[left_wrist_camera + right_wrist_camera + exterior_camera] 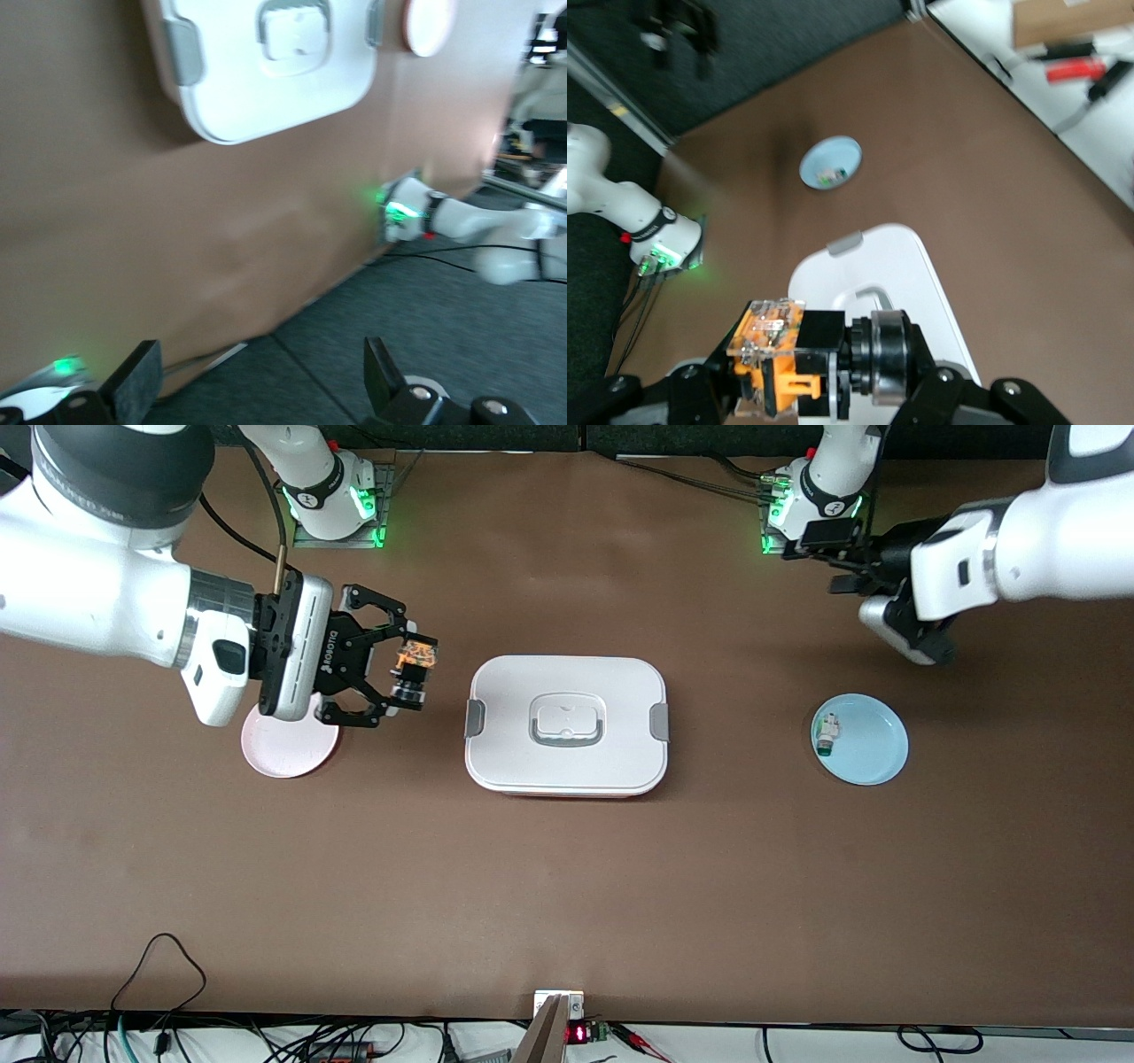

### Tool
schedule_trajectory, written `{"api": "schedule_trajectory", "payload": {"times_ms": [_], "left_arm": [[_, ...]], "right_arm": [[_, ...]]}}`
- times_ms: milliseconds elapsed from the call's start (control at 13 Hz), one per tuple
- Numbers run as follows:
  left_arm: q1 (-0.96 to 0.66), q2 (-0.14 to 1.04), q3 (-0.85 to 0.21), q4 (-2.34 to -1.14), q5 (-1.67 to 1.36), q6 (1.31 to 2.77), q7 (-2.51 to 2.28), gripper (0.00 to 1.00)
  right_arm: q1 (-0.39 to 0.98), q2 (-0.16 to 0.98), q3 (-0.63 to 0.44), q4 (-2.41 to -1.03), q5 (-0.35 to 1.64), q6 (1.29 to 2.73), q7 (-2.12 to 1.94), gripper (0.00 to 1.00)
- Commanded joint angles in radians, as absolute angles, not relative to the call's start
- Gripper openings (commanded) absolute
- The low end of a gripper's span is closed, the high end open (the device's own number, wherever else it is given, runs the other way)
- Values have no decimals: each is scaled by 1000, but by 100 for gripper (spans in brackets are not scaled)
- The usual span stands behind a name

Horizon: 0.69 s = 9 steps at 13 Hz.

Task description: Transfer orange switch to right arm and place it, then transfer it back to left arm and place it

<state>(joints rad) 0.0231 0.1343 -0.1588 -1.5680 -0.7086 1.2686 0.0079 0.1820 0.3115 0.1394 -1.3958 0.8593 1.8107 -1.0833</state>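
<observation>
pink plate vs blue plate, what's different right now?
The pink plate lies at the right arm's end of the table, the blue plate at the left arm's end. The pink plate shows nothing on it; the blue plate holds a small white-and-green component. The right gripper arm partly covers the pink plate; the blue plate is in full view. Both are small round plates, with the box between them.

Even overhead light, soft shadows under the box (567,726); both wrist views are blurred.
</observation>
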Motion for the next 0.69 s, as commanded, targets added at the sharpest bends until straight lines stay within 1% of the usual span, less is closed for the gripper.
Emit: {"api": "schedule_trajectory", "payload": {"times_ms": [0,153,230,383,613], "left_arm": [[40,260,-153,-1563,-930,1278,-14,100],[48,336,-153,-1565,-1067,1296,-43,100],[43,342,-156,-1578,-1121,1346,-60,100],[31,336,-175,-1647,-1283,1464,-90,100],[31,308,-234,-1732,-1474,1647,-94,100]], "right_arm": [[201,356,138,-1384,1010,1842,-1268,29],[216,380,138,-1419,1183,1864,-1333,29],[233,387,138,-1434,1263,1896,-1365,29],[277,412,138,-1443,1372,1943,-1397,29],[353,455,138,-1443,1491,2029,-1427,29]]}}
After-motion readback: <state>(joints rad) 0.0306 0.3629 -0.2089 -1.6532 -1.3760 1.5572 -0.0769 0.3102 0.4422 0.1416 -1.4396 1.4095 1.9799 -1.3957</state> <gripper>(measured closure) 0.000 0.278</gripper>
